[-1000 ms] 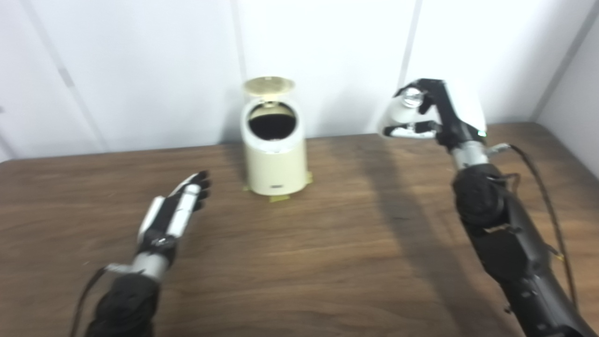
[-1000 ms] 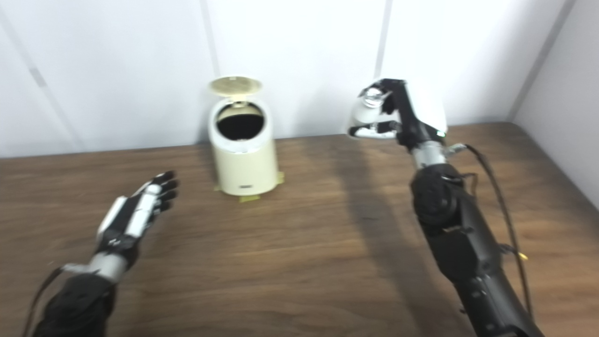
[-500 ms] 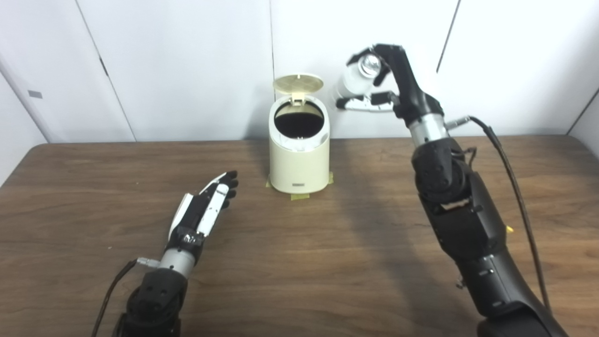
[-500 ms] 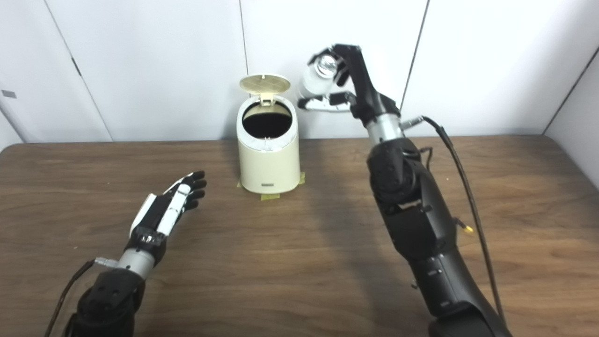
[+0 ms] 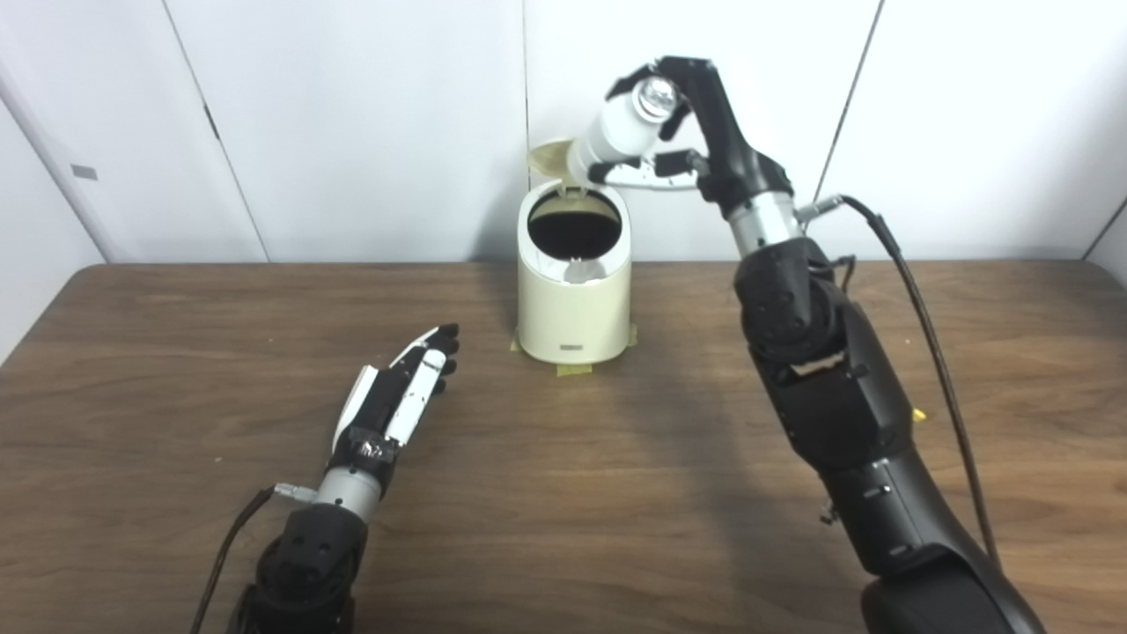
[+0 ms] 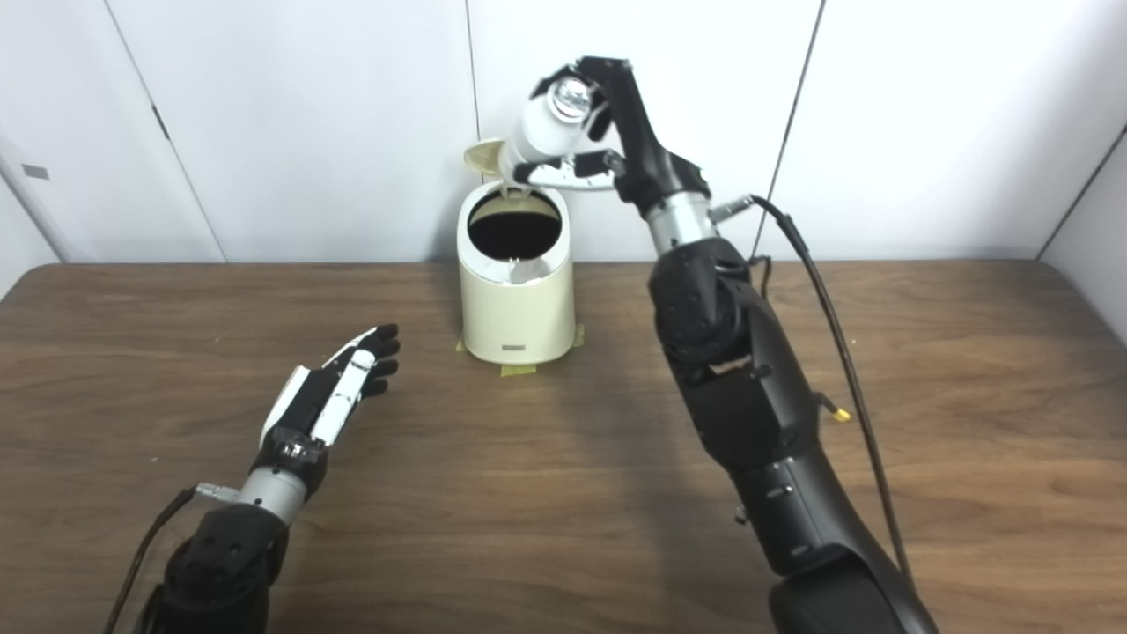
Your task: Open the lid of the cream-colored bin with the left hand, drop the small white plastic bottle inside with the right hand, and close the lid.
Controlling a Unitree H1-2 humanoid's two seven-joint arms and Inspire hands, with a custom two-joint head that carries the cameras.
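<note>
Robot holds a bottle over an open bin on a dark wood-grain table point(image 5: 616, 493).

The smooth, cylindrical cream bin point(image 5: 574, 299) stands with its round lid point(image 6: 482, 156) up. The right hand point(image 5: 696, 132) grips the small white plastic bottle point(image 5: 621, 128), tilted above the opening. The left hand point(image 5: 396, 401) rests empty, fingers straight. Both views match.
</note>
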